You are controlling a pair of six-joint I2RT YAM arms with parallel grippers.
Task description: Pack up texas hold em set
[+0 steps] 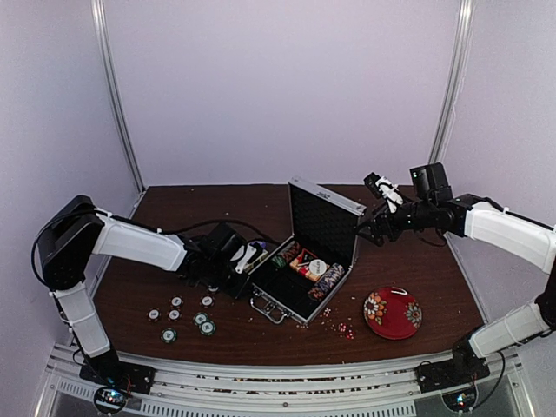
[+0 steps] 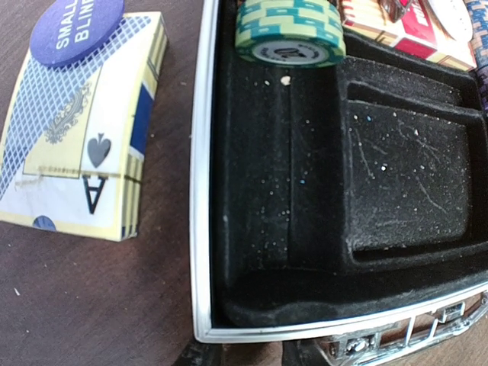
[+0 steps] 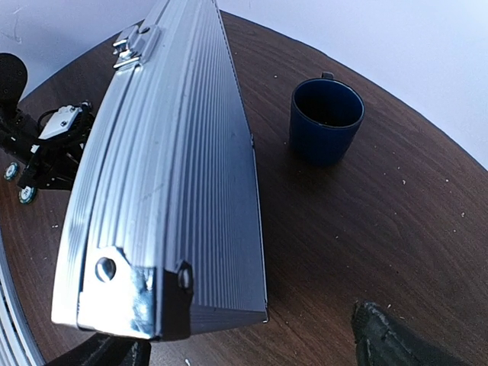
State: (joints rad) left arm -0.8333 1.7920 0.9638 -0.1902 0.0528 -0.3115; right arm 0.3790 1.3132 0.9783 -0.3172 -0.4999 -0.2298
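Observation:
The silver briefcase [image 1: 300, 278] lies open at the table's middle with its lid [image 1: 326, 215] upright. In its black lining sit a teal chip stack [image 2: 290, 30], a red card box [image 1: 304, 263] and more chips [image 1: 330, 278]. The blue-and-cream deck box [image 2: 84, 130] lies on the table left of the case with a blue chip [image 2: 76, 27] on top. My left gripper [image 2: 255, 354] hovers at the case's near-left corner, jaws a little apart and empty. My right gripper [image 3: 244, 347] stands open, straddling the lid's [image 3: 175, 175] outer corner without touching it.
Several loose chips [image 1: 178, 314] lie on the table in front of my left arm. A red floral bowl [image 1: 393, 313] sits right of the case. A dark blue mug [image 3: 326, 120] stands behind the lid. Small crumbs [image 1: 339, 328] dot the table near the case's front.

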